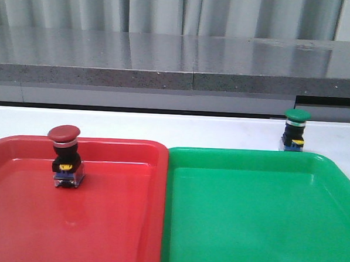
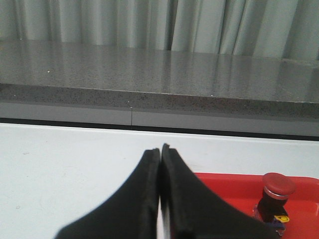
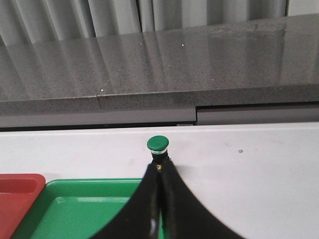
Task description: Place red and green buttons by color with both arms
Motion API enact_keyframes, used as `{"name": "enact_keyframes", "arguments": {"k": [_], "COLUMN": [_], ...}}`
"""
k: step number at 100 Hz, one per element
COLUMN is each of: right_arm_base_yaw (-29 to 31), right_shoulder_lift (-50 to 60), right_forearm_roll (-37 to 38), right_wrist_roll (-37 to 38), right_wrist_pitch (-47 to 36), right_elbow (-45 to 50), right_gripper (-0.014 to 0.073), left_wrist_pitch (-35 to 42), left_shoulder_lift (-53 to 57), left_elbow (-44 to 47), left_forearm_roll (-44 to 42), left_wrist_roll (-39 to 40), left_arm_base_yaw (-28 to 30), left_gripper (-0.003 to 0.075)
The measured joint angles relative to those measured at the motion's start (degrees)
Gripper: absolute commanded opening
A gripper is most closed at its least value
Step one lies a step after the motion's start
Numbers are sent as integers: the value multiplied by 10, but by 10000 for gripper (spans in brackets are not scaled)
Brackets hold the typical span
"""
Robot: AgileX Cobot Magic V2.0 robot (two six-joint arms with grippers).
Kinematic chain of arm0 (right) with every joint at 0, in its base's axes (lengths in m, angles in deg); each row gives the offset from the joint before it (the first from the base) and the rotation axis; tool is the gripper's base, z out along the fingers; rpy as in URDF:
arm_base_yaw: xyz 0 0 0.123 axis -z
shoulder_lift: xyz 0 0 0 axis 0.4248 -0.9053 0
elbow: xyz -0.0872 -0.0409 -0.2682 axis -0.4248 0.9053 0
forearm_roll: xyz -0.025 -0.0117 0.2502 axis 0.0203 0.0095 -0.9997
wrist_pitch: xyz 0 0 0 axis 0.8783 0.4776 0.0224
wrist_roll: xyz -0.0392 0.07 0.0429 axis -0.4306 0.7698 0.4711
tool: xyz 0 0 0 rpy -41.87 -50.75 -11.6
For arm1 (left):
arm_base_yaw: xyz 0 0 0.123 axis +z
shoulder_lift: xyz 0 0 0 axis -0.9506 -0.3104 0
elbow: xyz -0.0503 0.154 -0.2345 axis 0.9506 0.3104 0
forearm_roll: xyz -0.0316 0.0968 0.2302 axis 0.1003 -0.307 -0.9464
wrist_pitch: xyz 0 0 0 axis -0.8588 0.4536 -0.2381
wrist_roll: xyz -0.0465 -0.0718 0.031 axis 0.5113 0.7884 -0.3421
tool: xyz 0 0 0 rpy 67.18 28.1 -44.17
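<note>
Now, the red button [image 1: 64, 158] stands upright inside the red tray [image 1: 117, 222], near that tray's far rim, cap up and clear base down, so its long axis runs vertical. The green button [image 1: 295, 131] is upright too, cap on top, but it sits on the white desk [image 1: 210, 130] just behind the far rim of the green tray [image 1: 258, 217], toward that tray's right corner. Red looks sorted; green does not.

The left hand [image 2: 160, 152] has its fingers pressed together, holding nothing, with the red button off to one side of it in the left wrist view. The right hand [image 3: 160, 167] is likewise closed and empty, its tips lined up with the green button and close in front of it in its own view; whether they touch cannot be told.

That is the danger. With the fingers closed, any advance by the right hand would likely shove the green button rather than grasp it. It is a tall, top-heavy piece on a small base, so a nudge could tip it over or skate it farther from the green tray. The tray's raised rim is a second hazard: a low carry could clip it and knock the button loose. Opening the fingers first, and gripping the black body below the cap, looks like the safer line.
</note>
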Motion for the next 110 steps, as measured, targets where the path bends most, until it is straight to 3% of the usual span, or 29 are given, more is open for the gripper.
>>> {"name": "enact_keyframes", "arguments": {"k": [28,56,68,81,88,94,110], "right_arm_base_yaw": [0,0,0,0,0,0,0], "right_shoulder_lift": [-174,-272,-286,-287,-287,-287,-293], "right_forearm_roll": [0,0,0,0,0,0,0], "right_wrist_roll": [2,1,1,1,1,1,1], "right_wrist_pitch": [167,185,195,200,201,199,195], "right_elbow": [-164,-183,-183,-183,-183,-183,-187], "right_gripper": [-111,-90,76,411,530,574,570], "left_wrist_pitch": [0,0,0,0,0,0,0], "left_shoulder_lift": [0,0,0,0,0,0,0], "left_elbow": [0,0,0,0,0,0,0], "left_forearm_roll": [0,0,0,0,0,0,0], "left_wrist_roll": [0,0,0,0,0,0,0], "left_arm_base_yaw": [0,0,0,0,0,0,0], "left_gripper": [-19,-19,-19,-19,-19,-19,-19]}}
